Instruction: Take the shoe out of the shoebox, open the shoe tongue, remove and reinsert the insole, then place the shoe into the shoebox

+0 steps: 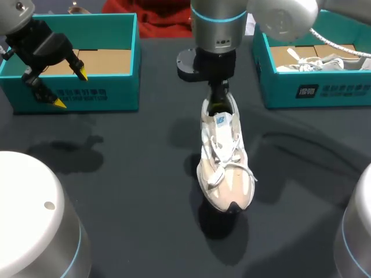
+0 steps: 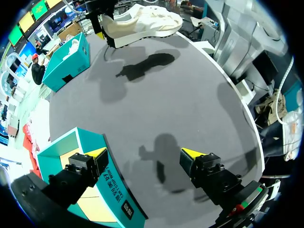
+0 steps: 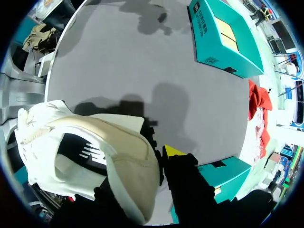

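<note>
Your right gripper (image 1: 218,99) is clamped on the heel of the white-and-cream mesh sneaker (image 1: 223,165). It holds the sneaker lifted clear of the dark grey worktop (image 1: 127,191), well to the right of the empty teal cardboard shoebox (image 1: 110,92). Your left gripper (image 1: 70,88) hangs over that shoebox's front wall, fingers spread apart.

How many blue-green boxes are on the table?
2. One teal box sits at the far left, by the left tool, with nothing in it. The other box sits at the far right, holding something white. None seems hidden.
</note>
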